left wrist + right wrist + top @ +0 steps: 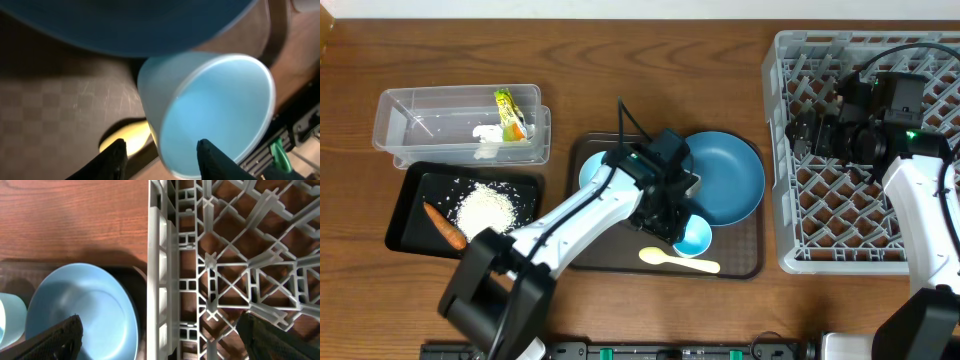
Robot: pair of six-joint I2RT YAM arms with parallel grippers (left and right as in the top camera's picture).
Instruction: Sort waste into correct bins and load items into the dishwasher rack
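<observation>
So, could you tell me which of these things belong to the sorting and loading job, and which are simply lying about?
Job: tissue, snack packet, carrot piece, rice, clear tub, black tray, dark-blue plate, cream spoon, light-blue cup beside it, light-blue bowl, rack.
Lying about: brown serving tray, wooden table.

Bright, even light from above; shadows are soft, and the table (620,70) has a mild sheen. The overhead view is crisp. Up close, the plate (130,25) is dim and blurred, the cup (220,110) glows, and the right fingers (50,340) are dark smudges at the corners.
</observation>
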